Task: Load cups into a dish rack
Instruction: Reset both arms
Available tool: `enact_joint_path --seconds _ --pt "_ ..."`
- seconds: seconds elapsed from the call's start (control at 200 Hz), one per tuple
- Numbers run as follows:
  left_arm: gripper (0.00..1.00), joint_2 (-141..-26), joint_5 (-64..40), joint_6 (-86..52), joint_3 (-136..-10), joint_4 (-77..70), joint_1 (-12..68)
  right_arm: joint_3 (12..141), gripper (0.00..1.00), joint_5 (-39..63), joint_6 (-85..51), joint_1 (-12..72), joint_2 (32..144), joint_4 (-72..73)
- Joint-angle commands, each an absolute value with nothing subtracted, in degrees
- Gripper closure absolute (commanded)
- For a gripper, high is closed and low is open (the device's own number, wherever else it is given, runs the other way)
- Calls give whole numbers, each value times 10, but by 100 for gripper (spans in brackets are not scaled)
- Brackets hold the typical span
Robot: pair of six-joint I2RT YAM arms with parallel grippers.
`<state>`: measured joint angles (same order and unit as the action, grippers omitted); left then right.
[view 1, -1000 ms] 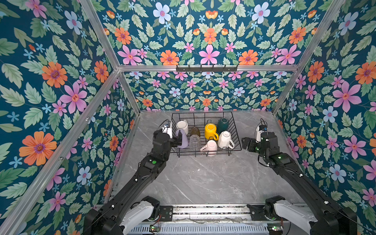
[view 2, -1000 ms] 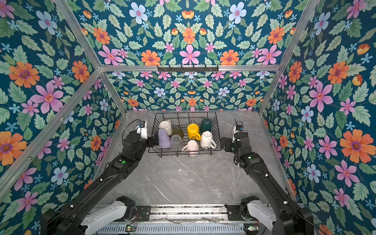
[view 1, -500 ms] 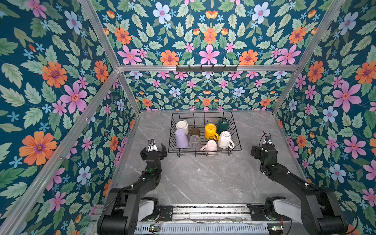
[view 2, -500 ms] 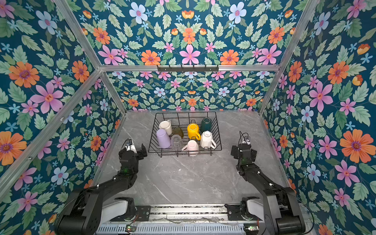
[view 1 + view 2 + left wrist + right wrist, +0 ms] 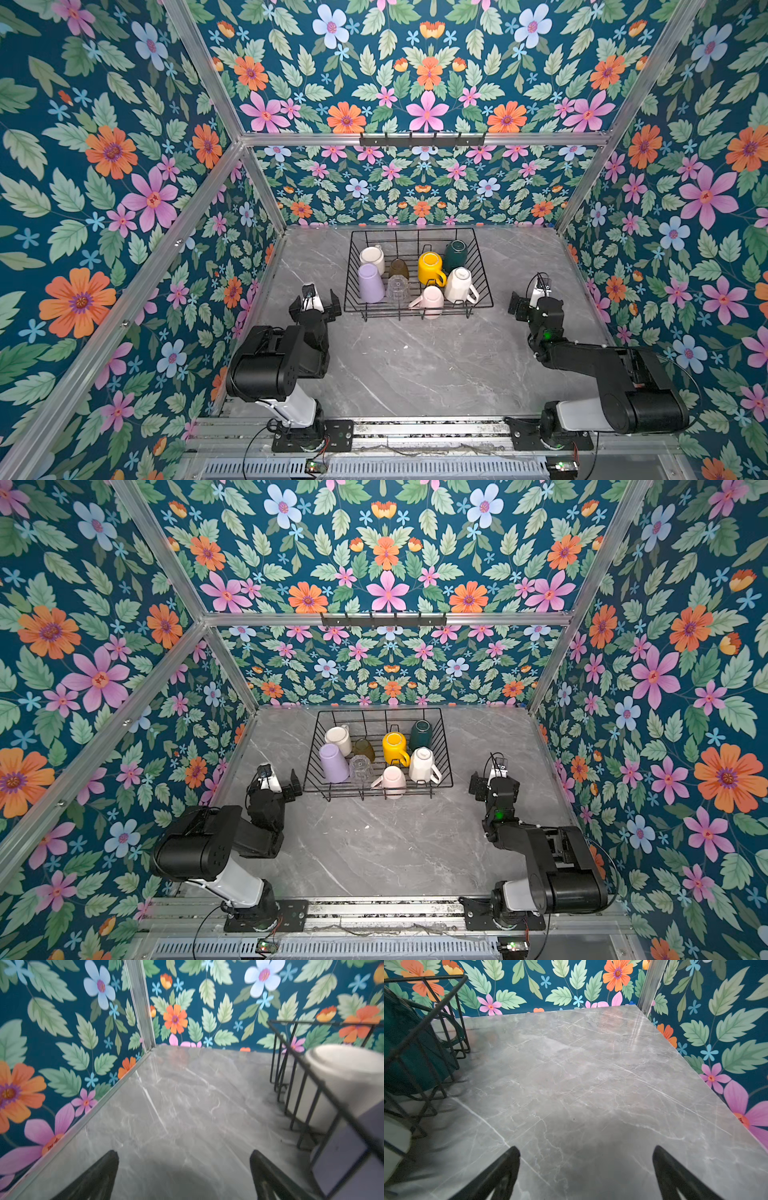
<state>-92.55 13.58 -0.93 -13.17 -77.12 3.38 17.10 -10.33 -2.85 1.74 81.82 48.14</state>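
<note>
The black wire dish rack stands at the back middle of the table. In it are several cups: a white mug, olive-brown glass, yellow mug, dark green mug, lilac tumbler, clear glass, pink mug and another white mug. My left gripper hovers open and empty off the rack's front left corner. Off its front right corner, my right gripper is open and empty too.
Flowered walls close in the grey marble table at the back and both sides. Both arms are folded low near the front rail. The wrist views catch the rack's sides.
Both arms have drawn back from the rack's sides toward the front of the table and folded down. Both grippers stayed open and empty. The cups have not moved.
</note>
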Motion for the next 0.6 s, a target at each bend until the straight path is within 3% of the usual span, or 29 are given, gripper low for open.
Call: enact_joint_path --seconds 0.0,0.595 --pt "0 -924 145 -11 -151 -739 32 168 1 -82 -26 14 832 538" --pt "0 -929 147 -8 -154 -744 31 176 1 -69 -32 6 826 515"
